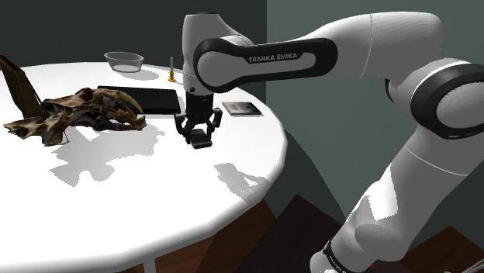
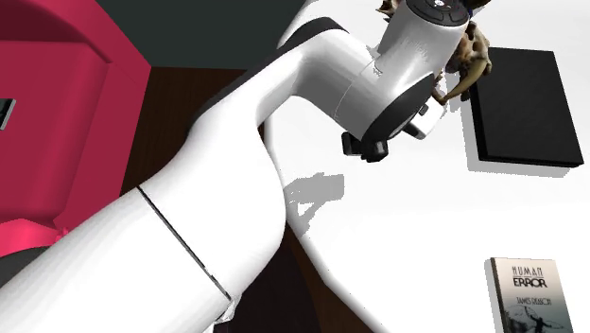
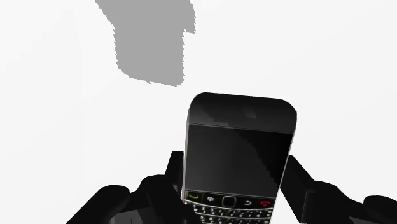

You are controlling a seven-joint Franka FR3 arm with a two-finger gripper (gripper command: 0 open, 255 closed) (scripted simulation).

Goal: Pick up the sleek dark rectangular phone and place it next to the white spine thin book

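Note:
My gripper (image 3: 234, 173) is shut on a black phone (image 3: 238, 153) with a dark screen and a small keypad, one finger against each long side. In the shoulder view the gripper (image 1: 201, 133) points down over the middle of the white round table (image 1: 116, 209), the phone (image 1: 203, 142) hanging at its tips a little above the surface. The thin book (image 1: 242, 108), grey-covered and titled "Human Error" (image 2: 531, 293), lies flat near the table's edge, to the shoulder view's right of the gripper. The gripper (image 2: 371, 147) also shows under the white wrist.
A large flat black slab (image 1: 143, 99) lies behind the gripper, and a brown animal skull beside it. A glass bowl (image 1: 124, 60) and a small brass candlestick (image 1: 171, 74) stand at the table's far side. Red furniture (image 2: 66, 123) stands off the table.

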